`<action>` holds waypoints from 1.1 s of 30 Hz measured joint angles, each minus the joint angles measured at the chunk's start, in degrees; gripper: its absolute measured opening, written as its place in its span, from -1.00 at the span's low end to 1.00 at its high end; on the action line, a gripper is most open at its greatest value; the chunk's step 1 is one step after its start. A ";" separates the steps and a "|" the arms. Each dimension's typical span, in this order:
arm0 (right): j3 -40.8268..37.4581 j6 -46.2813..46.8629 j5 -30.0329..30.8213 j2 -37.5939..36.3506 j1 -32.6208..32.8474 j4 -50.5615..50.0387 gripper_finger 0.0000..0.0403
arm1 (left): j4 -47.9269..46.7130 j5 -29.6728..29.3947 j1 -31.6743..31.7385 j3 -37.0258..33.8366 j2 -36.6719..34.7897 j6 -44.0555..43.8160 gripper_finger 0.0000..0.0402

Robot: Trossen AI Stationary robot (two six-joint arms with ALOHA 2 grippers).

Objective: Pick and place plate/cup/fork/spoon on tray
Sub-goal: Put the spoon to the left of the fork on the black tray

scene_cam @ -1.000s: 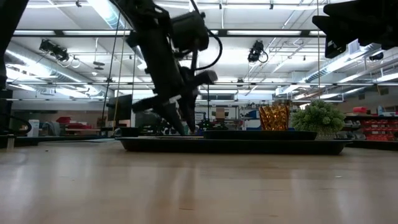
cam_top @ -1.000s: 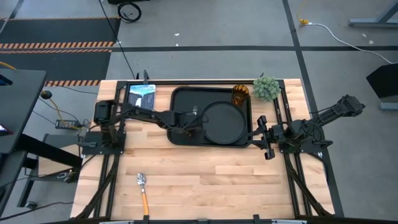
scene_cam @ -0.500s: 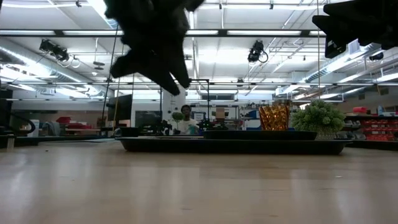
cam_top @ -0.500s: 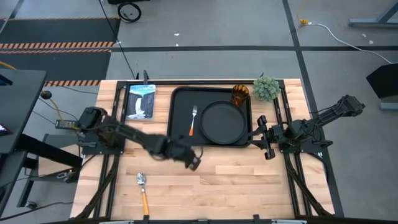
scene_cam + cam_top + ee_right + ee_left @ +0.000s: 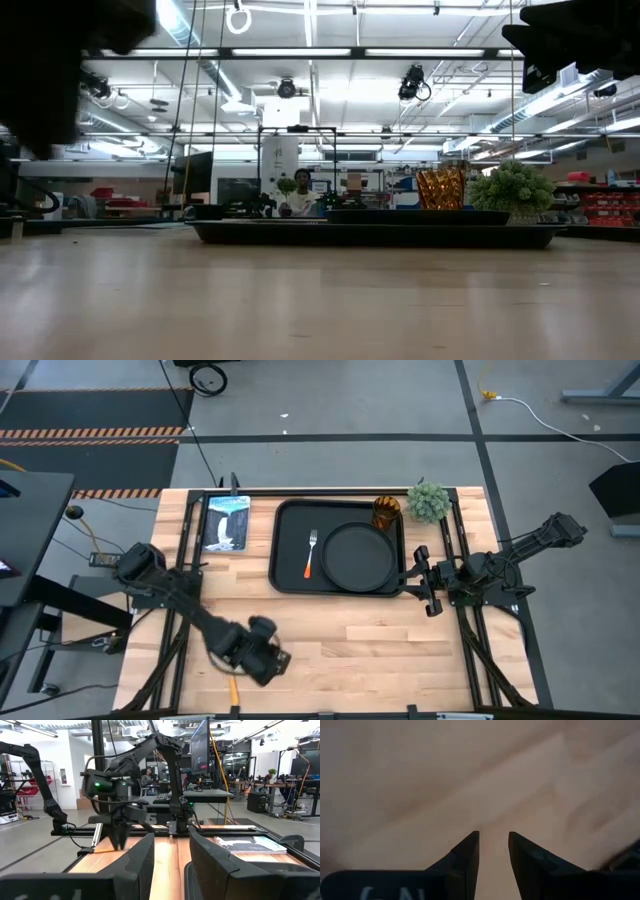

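The black tray [image 5: 285,510] lies at the table's far middle. On it are the round black plate [image 5: 358,557], the amber cup [image 5: 386,512] at its far right corner, and the fork [image 5: 309,555] lying flat left of the plate. My left gripper [image 5: 272,662] hangs open and empty over the near left of the table; its wrist view [image 5: 493,836] shows only bare wood. The arm covers most of the spoon, and only its orange handle [image 5: 233,690] shows. My right gripper [image 5: 421,578] waits open at the tray's right edge.
A small green plant [image 5: 428,500] stands at the far right beside the cup. A picture card [image 5: 226,520] lies far left of the tray. Bare wood [image 5: 400,650] stretches along the near half of the table. A person shows far behind the table [image 5: 303,200].
My left gripper has risen from the tray's left part and swung toward the table's near left, ending over the spoon. The fork has stayed behind, flat on the tray beside the plate.
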 joint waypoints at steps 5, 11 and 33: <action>-0.01 -0.01 0.00 0.00 0.01 0.02 -0.35 | -0.76 2.44 -5.89 0.00 0.00 -11.15 -0.44; -0.01 -0.01 0.00 0.00 0.02 0.00 -0.35 | -5.54 2.59 -11.27 0.00 0.01 -23.35 -0.44; 0.00 -0.02 0.00 0.00 0.00 0.02 -0.35 | -11.42 19.35 -11.76 -0.03 4.72 -33.45 -0.45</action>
